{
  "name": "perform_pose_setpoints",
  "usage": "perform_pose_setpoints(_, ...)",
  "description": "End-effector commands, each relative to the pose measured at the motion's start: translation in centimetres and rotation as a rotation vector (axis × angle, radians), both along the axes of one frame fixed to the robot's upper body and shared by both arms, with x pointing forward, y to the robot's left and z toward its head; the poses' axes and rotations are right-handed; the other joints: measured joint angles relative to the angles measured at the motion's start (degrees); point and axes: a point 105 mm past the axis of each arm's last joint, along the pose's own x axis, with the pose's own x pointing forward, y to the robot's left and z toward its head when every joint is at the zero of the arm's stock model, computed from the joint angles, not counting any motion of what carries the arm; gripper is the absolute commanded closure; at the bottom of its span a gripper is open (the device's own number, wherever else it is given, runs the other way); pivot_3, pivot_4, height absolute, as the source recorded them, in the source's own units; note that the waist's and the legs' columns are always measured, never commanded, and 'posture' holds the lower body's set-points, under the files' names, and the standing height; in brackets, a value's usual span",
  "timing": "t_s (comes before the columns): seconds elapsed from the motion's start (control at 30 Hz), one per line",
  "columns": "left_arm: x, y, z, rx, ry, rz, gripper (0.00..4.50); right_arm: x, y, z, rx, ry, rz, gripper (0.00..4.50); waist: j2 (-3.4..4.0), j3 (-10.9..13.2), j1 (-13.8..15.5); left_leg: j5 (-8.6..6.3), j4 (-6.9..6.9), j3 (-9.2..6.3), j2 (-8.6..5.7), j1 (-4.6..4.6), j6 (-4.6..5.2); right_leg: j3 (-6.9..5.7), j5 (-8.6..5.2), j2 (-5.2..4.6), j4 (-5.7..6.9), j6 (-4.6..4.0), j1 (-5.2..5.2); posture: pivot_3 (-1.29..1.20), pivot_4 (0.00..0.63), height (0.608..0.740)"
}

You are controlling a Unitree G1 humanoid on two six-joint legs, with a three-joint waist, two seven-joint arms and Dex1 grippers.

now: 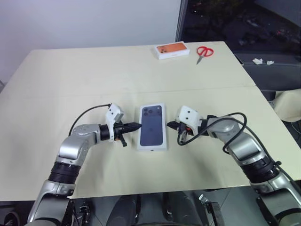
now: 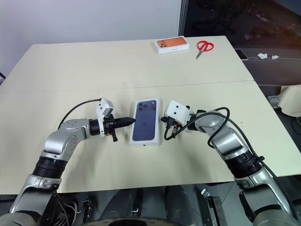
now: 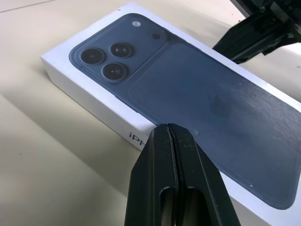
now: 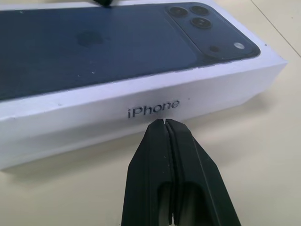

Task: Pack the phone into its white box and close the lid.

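- And here is the lid (image 1: pixel 152 126), a shallow white cardboard rectangle with a dark blue phone printed on its top, sitting down over the white box in the middle of the cream-coloured table (image 1: pixel 94 75); the lettered side wall shows as one face, so the box reads as closed.
- The phone itself is out of sight; my judgement is that it lies inside, under that lid.
- The left gripper (image 1: pixel 136 125), two black fingers pressed together with nothing between them, points in from the box's left side, its tip right at the lid's left edge; in its own wrist view the tip seems to rest on the rim, though true contact is hard to call.
- The right gripper (image 1: pixel 170 125) mirrors it from the other side, fingers also pinched flat and empty, tip just beside the lettered side wall.
- Why closed fingers on both flanks? It looks like they serve as blunt prods, one squaring or pressing the lid home while the other braces the box against sliding.
- Far back on the table, well apart from the action, lie a flat orange-topped white box (image 1: pixel 172 51) and red-handled scissors (image 1: pixel 204 52), neither needed here.
- The task looks all but finished.
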Motion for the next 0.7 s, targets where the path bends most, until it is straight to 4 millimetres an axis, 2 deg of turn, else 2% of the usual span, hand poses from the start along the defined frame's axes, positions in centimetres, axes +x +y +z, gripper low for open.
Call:
perform_pose_setpoints(0.03,-0.2,1.2,0.7,0.017,-0.014,0.013,4.50,0.6,-0.3,2.0,0.004,-0.077,-0.003,4.45,0.00,0.0,0.0,0.00,0.00,0.00,0.00,0.00,0.00,0.00,0.00,0.00,0.00,0.00,0.00,0.00,0.150,0.740)
perform_pose_setpoints(0.2,-0.7,1.9,0.0,0.050,0.001,0.009,4.50,0.8,0.0,2.2,0.006,-0.096,0.000,4.45,0.00,0.0,0.0,0.00,-0.02,0.00,0.00,0.01,0.00,0.00,0.00,0.00,0.00,0.00,0.00,0.00,0.150,0.740)
perform_pose_setpoints(0.4,-0.9,1.0,-1.7,0.110,0.032,-0.018,4.50,0.9,0.6,2.2,0.003,-0.114,0.006,4.45,0.00,0.0,0.1,0.00,0.00,0.00,0.00,0.01,-0.01,0.00,0.00,0.00,0.00,0.00,0.01,0.00,0.150,0.740)
perform_pose_setpoints(0.7,0.7,-1.1,-0.6,-0.002,0.028,-0.016,4.50,1.0,0.9,2.0,-0.003,-0.115,0.006,4.45,0.00,0.0,0.2,0.01,0.06,-0.01,-0.03,0.01,-0.01,-0.01,0.01,-0.01,0.03,0.00,0.03,0.00,0.150,0.740)
